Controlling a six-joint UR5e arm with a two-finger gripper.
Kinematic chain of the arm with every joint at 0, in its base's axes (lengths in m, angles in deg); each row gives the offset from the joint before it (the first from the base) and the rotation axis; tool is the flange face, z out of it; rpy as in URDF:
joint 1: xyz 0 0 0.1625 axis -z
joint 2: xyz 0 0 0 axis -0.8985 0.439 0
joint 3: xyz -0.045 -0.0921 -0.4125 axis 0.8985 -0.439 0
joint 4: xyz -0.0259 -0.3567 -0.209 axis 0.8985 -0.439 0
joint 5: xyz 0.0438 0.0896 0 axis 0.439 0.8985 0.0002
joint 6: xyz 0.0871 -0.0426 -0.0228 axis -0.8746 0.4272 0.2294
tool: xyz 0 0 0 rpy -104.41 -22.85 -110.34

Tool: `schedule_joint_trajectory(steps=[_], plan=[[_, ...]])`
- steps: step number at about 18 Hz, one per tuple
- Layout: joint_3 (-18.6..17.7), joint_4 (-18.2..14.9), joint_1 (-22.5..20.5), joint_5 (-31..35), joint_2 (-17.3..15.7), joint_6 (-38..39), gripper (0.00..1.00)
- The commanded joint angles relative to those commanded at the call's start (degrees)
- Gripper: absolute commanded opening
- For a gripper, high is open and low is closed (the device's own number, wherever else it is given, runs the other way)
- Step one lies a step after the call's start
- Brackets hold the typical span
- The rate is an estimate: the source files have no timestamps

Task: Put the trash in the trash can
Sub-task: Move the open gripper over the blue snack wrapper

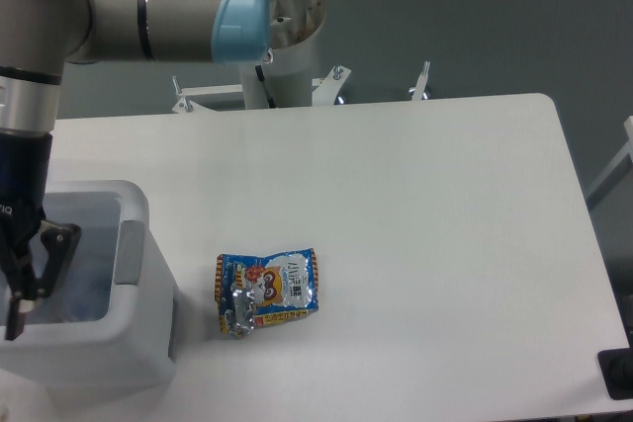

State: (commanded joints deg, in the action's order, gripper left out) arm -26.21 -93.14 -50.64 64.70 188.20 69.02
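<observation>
The blue foil snack wrapper with orange edges lies crumpled on the white table, right of the trash can. That can is a white bin with a grey panel, at the front left corner. My gripper hangs over the bin's left part, cut off by the frame edge. Only one of its fingers shows, so the gap between them is out of view. I see no clear bottle; the bin's inside shows only a bluish blur.
The arm's base column stands behind the table's far edge, with metal brackets beside it. The upper arm stretches across the top left. The table's right edge runs near x 600.
</observation>
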Motion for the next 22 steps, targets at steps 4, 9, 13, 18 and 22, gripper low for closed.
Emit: schedule_joint_trajectory(steps=[4,9,13,18,22], plan=[[-0.17,-0.53,-5.18,1.66,-0.26,1.14,1.00],[-9.21,-0.79,-10.98,7.12,-2.55,1.41,1.00],[-14.93,-1.05,-17.31,7.47,-3.25,0.80,1.00],[-22.48,-1.58,-21.18,8.69,-4.13,-4.64,1.00],[-28.73,-1.58,-21.27,10.46,-4.48,-15.08,1.00]])
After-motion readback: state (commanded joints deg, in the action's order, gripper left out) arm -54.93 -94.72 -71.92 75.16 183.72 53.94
